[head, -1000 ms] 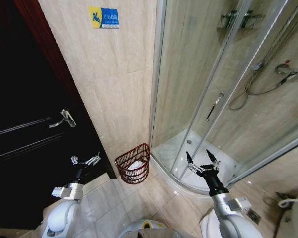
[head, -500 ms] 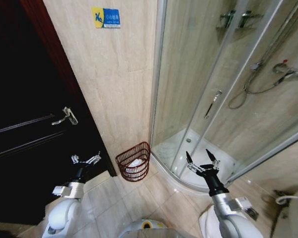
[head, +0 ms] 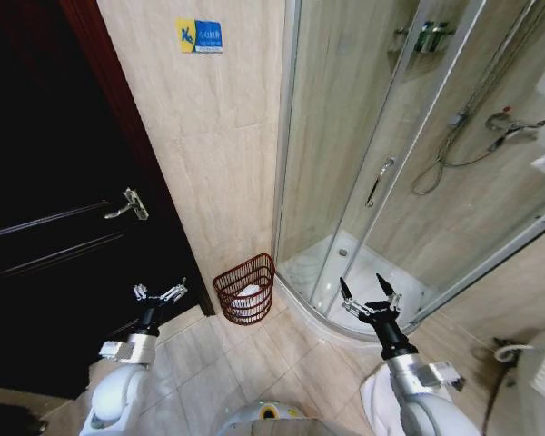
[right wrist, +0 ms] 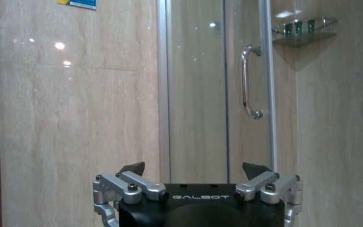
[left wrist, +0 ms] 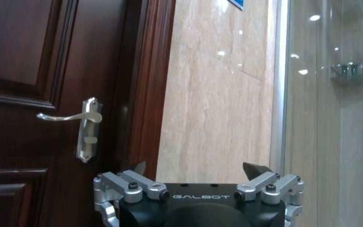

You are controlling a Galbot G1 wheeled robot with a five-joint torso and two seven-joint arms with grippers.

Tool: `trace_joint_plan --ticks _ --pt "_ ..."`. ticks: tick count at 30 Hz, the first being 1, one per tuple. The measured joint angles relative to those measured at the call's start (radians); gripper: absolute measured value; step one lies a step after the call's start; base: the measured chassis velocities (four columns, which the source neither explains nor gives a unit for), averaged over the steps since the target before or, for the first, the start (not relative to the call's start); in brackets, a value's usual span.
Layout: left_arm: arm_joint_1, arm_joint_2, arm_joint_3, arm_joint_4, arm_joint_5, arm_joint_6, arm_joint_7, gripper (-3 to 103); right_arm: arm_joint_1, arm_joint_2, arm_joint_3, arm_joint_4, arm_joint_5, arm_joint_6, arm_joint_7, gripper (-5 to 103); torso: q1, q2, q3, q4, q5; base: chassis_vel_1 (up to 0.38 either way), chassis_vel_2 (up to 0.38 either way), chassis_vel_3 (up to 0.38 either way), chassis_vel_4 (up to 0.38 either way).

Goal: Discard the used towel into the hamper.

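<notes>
Two claws hung low in the head view, each with its tips spread apart and nothing between them. The left claw (head: 160, 292) sat at the lower left of the frame, before the dark door (head: 45, 236); the right claw (head: 370, 290) sat at the lower right, before the curved shower tray (head: 345, 318).

Between them, a little above and nearer the left claw, stood the hamper (head: 245, 289), its flat back against the tiled wall (head: 218, 154) and its round front bulging toward the lower frame. Something white, likely the towel (head: 247, 293), already lay inside it. By my reading, the left arm was the closer one, with bare floor tiles (head: 236, 363) between.

Beside the hamper's right edge rose the glass shower screen (head: 345, 163), and the door frame stood close at its left, so the hamper was hemmed in on both sides. More white cloth (head: 374, 400) lay on the floor at the lower right, under the right arm.
</notes>
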Motion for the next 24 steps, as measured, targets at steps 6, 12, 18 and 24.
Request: trace_joint_plan --ticks 6,12,18,24 --pt "0.001 0.000 0.000 0.001 0.000 -0.007 0.008 100 0.000 0.000 -0.002 -0.002 -0.001 0.000 0.000 100 0.000 0.000 0.000 0.0000 0.0000 0.000 0.000 0.000 0.000" --pt "-0.001 -0.002 0.002 0.001 0.000 -0.008 0.011 100 -0.009 -0.004 0.002 -0.002 -0.005 -0.008 0.000 100 0.000 0.001 0.000 0.0000 0.0000 0.000 0.000 0.000 0.000" --pt "-0.012 -0.001 0.002 0.001 0.001 -0.007 0.011 100 -0.011 -0.005 0.003 -0.002 -0.005 -0.009 -0.001 100 0.000 0.001 0.000 0.0000 0.0000 -0.017 -0.003 0.005 0.008" --pt "-0.019 0.000 0.005 0.002 0.002 -0.003 0.011 100 -0.009 -0.005 0.003 -0.001 -0.005 -0.009 -0.003 100 0.000 0.001 0.000 0.0000 -0.0001 -0.039 -0.031 0.041 0.037"
